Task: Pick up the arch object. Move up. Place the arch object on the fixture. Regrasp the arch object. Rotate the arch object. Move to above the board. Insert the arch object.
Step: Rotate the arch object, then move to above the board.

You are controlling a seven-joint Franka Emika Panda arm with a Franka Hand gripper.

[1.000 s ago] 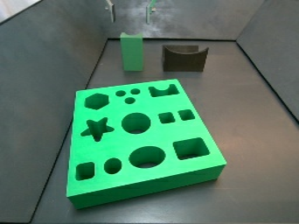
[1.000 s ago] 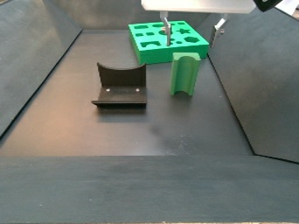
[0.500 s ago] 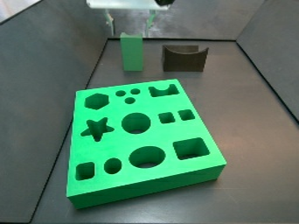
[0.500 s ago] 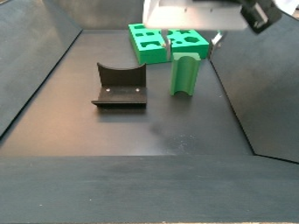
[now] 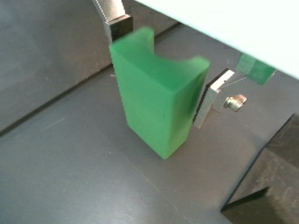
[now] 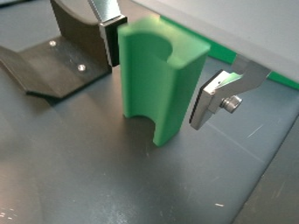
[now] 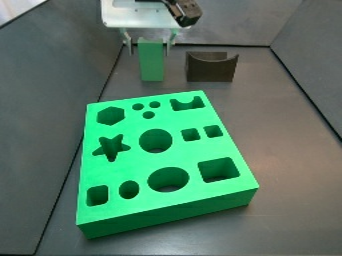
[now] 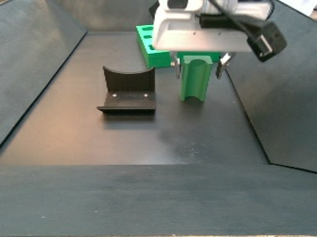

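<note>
A dull green arch object (image 6: 162, 83) stands upright on the dark floor, its curved notch at the top. The gripper (image 5: 163, 59) straddles its upper end, a finger on each side. The dark fixture (image 8: 125, 90), with a U-shaped dip, sits near it. The bright green board (image 7: 163, 160), full of shaped holes, lies flat, well apart.

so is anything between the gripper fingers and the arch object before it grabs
Nothing visible. In both wrist views the gripper straddles the upright arch object, one finger on each side with only small open gaps. The fixture stands off to one side, outside the fingers.
</note>
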